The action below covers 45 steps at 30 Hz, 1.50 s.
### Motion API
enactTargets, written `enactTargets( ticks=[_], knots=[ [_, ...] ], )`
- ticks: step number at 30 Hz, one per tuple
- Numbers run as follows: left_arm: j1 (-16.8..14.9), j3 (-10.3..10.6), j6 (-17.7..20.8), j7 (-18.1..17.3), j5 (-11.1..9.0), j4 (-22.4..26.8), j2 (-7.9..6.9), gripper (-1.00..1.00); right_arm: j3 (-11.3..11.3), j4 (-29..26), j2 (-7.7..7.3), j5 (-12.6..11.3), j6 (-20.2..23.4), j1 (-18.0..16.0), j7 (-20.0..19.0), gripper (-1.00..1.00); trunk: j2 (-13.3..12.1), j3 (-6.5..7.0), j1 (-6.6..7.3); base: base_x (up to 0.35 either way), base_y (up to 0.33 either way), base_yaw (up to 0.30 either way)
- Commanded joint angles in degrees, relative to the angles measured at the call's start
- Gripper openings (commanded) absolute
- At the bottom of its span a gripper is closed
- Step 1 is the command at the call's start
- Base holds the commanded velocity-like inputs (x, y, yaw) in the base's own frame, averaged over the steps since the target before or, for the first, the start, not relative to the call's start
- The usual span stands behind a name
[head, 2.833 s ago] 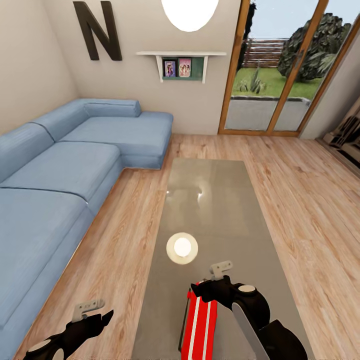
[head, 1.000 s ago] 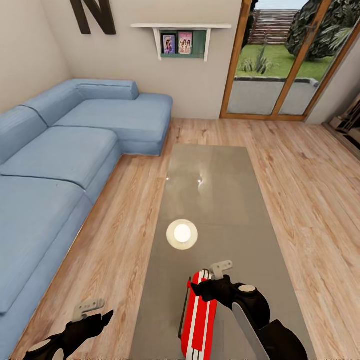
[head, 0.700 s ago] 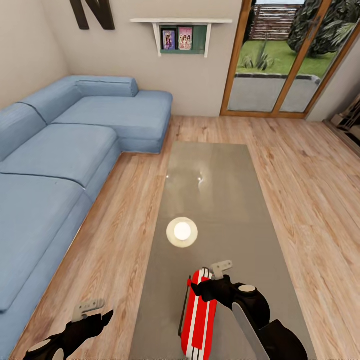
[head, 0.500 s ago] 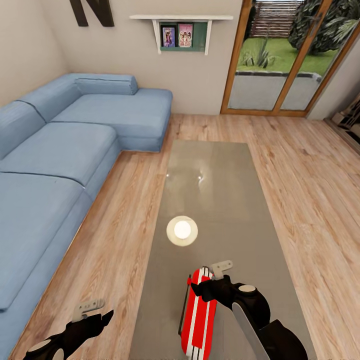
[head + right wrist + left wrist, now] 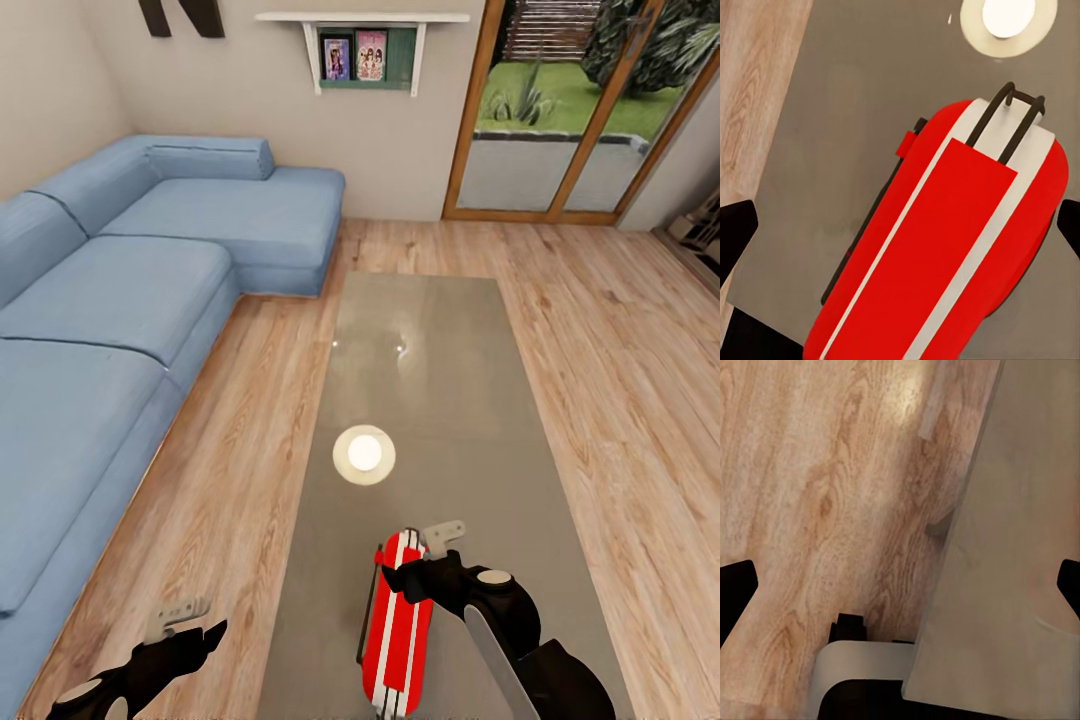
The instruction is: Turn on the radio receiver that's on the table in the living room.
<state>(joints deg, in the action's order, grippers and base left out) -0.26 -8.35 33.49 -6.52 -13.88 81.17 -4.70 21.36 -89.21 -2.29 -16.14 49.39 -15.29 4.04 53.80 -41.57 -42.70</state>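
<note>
— Living room (image 5: 560, 330) around you: light wood floor (image 5: 620, 400), a blue sectional sofa (image 5: 130, 300) along one side of the long glossy surface (image 5: 440, 400), glass doors (image 5: 560, 110) beyond its far end, and a shelf with two framed pictures (image 5: 362, 52) on the beige wall. Where is the radio receiver (image 5: 397, 625)?

— You have it at the near end of the surface, standing on its long edge with the red-and-white striped narrow side facing up. A round white lamp reflection (image 5: 364, 454) sits on the glass just beyond it, toward the doors. In your right wrist view the radio receiver (image 5: 952, 247) lies directly below the camera, its thin wire handle (image 5: 1016, 120) at the end nearest the lamp reflection (image 5: 1009, 22).

— And the right tool (image 5: 410, 578)?

— You have it right at the radio's top, over the striped edge near the handle end. Its black fingertips (image 5: 735, 232) show at both margins of the wrist view, spread wide to either side of the radio, so it stands open and grips nothing.

— The left tool (image 5: 205, 635)?

— You hold it low over the floor, beside the surface on the sofa side, well apart from the radio. Its wrist view looks down on floor planks (image 5: 817, 487) and the edge of the surface (image 5: 1005, 585), with the dark fingertips (image 5: 735, 585) far apart at the margins: open as well.
</note>
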Motion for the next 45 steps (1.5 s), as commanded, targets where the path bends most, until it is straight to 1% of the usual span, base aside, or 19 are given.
enactTargets(
  ticks=[1,25,30,35,41,45],
  knots=[
    [0.0,0.0,0.0,-0.01,0.0,0.01,-0.01,1.0,0.0,0.0,0.0,0.01,0.0,0.0,0.0,1.0,0.0,-0.07,0.0,0.0,0.0,0.0],
    [0.0,0.0,0.0,0.01,0.0,-0.03,-0.01,1.0,0.0,0.0,-0.09,-0.03,0.07,0.0,-0.26,1.0,0.0,-0.23,0.0,0.0,0.0,0.0],
    [0.0,0.0,0.0,-0.02,0.0,-0.03,0.01,1.0,0.0,0.0,-0.09,-0.87,0.09,0.0,-0.26,1.0,0.0,-0.23,0.0,0.0,0.0,0.0],
    [0.0,0.0,0.0,-0.01,0.0,-0.03,-0.03,1.0,-0.08,0.0,-0.09,-1.22,0.19,-0.01,-0.26,1.0,0.0,-0.23,0.0,0.0,0.0,0.0],
    [0.0,0.0,0.0,-0.01,0.0,-0.03,-0.01,1.0,-0.5,0.06,-0.05,-1.32,0.65,-0.04,0.15,1.0,0.0,-0.23,0.0,0.0,0.0,0.0],
    [0.0,0.0,0.0,0.01,0.0,-0.01,0.01,1.0,-1.23,0.08,0.05,-1.34,2.08,-0.05,1.48,1.0,0.0,-0.23,0.0,0.0,0.0,0.0]
  ],
)
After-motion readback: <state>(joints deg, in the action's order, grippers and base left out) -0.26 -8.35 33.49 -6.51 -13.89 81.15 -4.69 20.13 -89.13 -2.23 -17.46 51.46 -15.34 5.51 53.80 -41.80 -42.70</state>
